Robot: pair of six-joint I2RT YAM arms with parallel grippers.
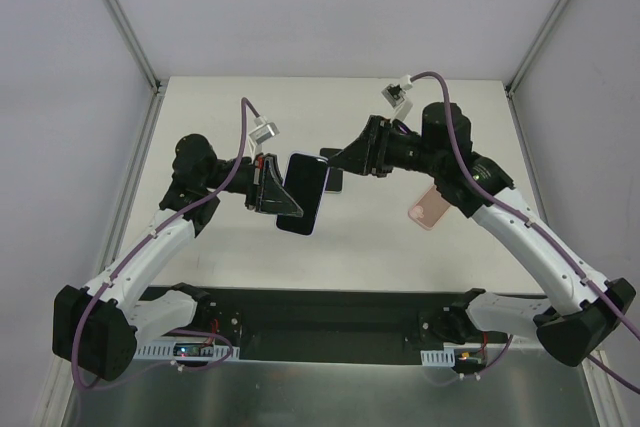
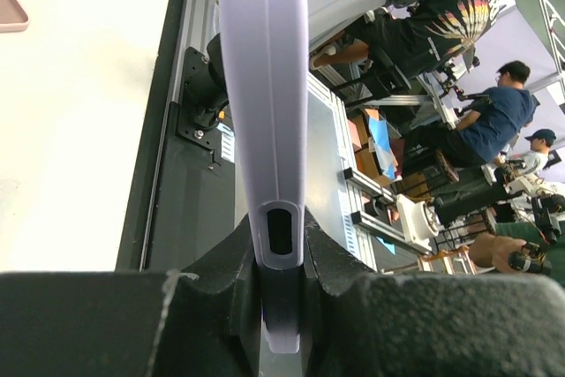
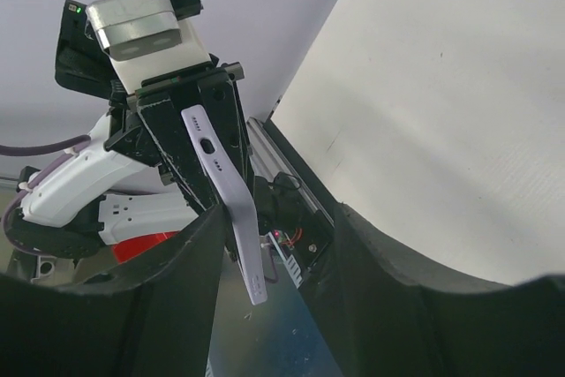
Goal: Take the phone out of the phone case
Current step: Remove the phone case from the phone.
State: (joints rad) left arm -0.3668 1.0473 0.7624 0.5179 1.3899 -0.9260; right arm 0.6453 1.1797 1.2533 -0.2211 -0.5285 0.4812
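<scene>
The left arm [image 1: 150, 247] rose from its base at the near edge and bent inward at the elbow. Its wrist was turned so that the left gripper [image 1: 280, 187] pointed toward the middle of the table, with both jaws clamped flat against one end of the phone [image 1: 305, 192]. The right arm [image 1: 530, 237] stretched farther out and folded back to the left, and the right gripper [image 1: 332, 169] faced the other across the centre with its fingers [image 3: 177, 306] about half open.
</scene>
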